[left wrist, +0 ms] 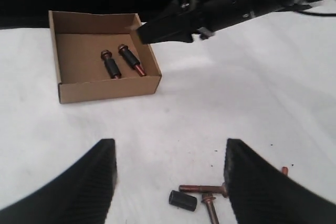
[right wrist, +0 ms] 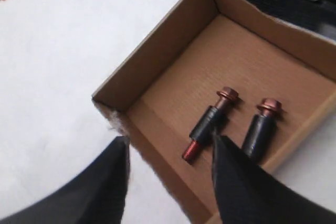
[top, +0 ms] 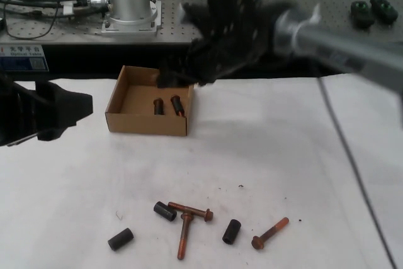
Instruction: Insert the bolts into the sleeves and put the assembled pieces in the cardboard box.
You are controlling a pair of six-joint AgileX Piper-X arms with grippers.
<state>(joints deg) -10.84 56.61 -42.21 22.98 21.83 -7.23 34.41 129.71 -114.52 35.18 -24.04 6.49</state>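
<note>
**High view.**
- Item 1: cardboard box (top: 148, 125) on the white bench (top: 283, 149), far side.
- Item 2: two assembled pieces (top: 158, 106), side by side on the box floor.
- Item 3: three loose bolts (top: 271, 233) and three loose sleeves (top: 232, 231), scattered along the near edge, well apart from the box. Two bolts touch, and one sleeve lies just beside a bolt's end.
- Item 4: right gripper (top: 179, 79) over the box's far right corner. I cannot read its jaws here.
- Item 5: left arm (top: 44, 114) at the bench's left edge, beside the box.

**Left wrist view.**
- Left gripper (left wrist: 168, 182): jaws wide apart, nothing between them. It hangs above bare bench, between the box and the loose parts.

**Right wrist view.**
- The right gripper's jaws stand apart and empty, above the box's near wall.
- Both pieces lie below, each with its bolt head standing out of its sleeve.

**Step, as I judge it.**
- The drop-off of the second piece looks complete, and three pairs are left.
- The right arm is already up clear of the box's walls.
- Each gripper then takes one part. I would start with the bolt lying alone and the sleeve nearest it.
- The shank must line up with the bore before I push.
</note>
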